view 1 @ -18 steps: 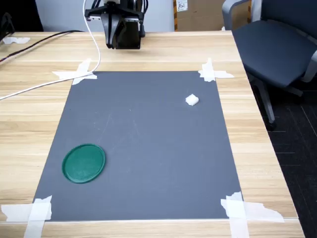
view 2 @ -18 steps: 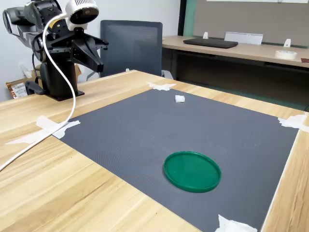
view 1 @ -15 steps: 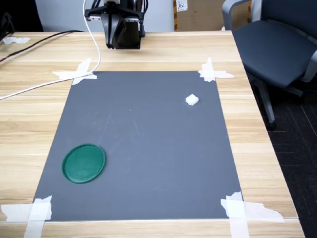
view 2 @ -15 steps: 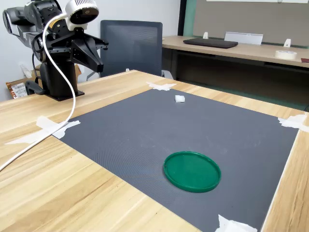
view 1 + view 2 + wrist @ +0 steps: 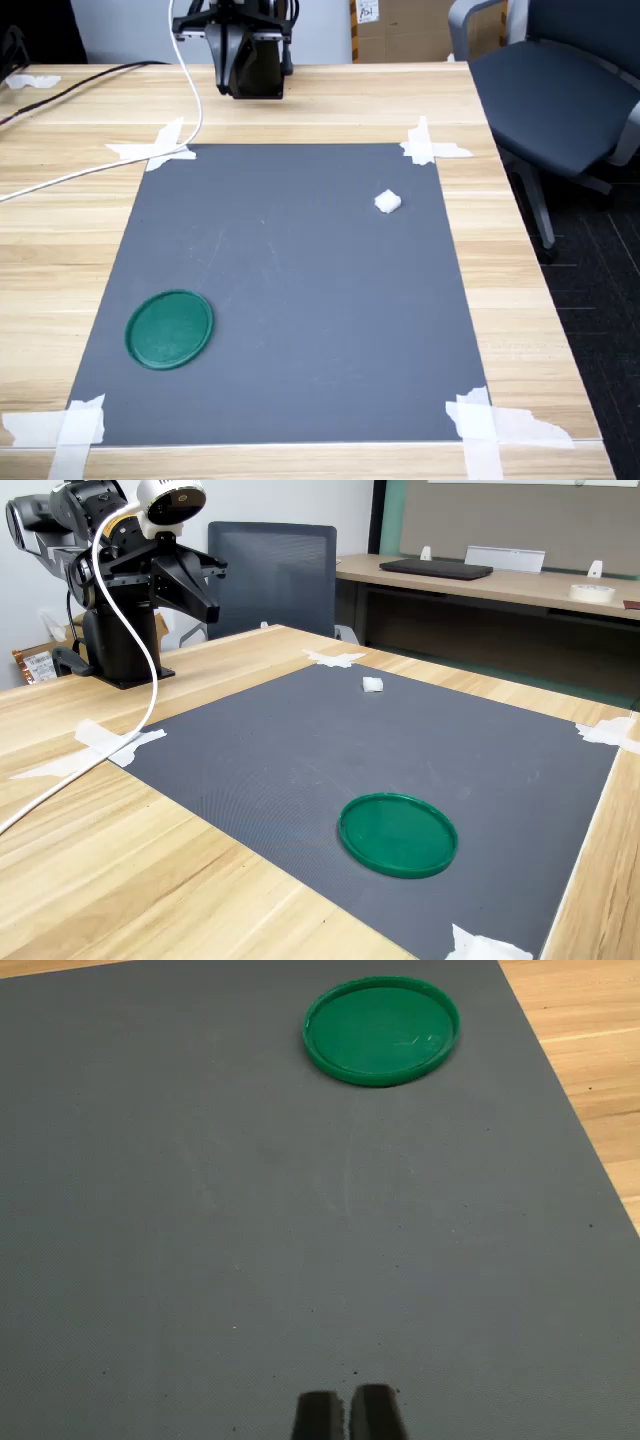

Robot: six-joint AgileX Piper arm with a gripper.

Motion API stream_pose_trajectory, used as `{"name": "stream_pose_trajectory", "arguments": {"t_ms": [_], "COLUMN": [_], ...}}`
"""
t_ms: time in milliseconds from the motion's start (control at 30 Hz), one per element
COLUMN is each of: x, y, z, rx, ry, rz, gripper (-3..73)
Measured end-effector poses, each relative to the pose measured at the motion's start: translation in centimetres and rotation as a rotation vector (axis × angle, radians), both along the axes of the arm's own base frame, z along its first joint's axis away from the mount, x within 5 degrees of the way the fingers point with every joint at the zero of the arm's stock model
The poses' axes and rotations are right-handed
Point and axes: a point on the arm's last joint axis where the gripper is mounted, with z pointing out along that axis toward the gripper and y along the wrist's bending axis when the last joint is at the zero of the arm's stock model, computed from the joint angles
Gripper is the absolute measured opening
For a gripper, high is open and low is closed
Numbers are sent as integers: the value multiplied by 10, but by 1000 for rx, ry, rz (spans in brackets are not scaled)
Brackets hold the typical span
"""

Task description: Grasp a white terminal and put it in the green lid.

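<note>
Claw (image 5: 346, 1415) clenched, empty, raised over grey mat (image 5: 300, 300). White terminal (image 5: 387, 202) near mat's far corner; green lid (image 5: 170, 328) well apart, on mat.

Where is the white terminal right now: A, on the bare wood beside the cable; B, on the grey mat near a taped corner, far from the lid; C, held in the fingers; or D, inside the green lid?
B: the white terminal lies on the grey mat near a taped corner, well apart from the empty green lid.
</note>
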Motion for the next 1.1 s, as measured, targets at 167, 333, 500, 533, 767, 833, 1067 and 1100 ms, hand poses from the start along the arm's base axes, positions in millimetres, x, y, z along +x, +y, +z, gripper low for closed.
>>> {"name": "stream_pose_trajectory", "arguments": {"t_ms": [167, 333, 500, 533, 767, 833, 1067, 1100], "x": [0, 0, 5, 6, 17, 20, 28, 29], "y": [2, 7, 16, 17, 23, 24, 31, 33], "z": [1, 11, 33, 38, 66, 71, 83, 84], "rx": [-45, -97, -109, -117, -203, -224, -247, -247], "ry": [-6, -27, -28, -33, -81, -85, -78, -75], "rz": [31, 107, 218, 233, 342, 366, 487, 504], "gripper": [-29, -29, -29, -29, -29, -29, -29, -29]}}
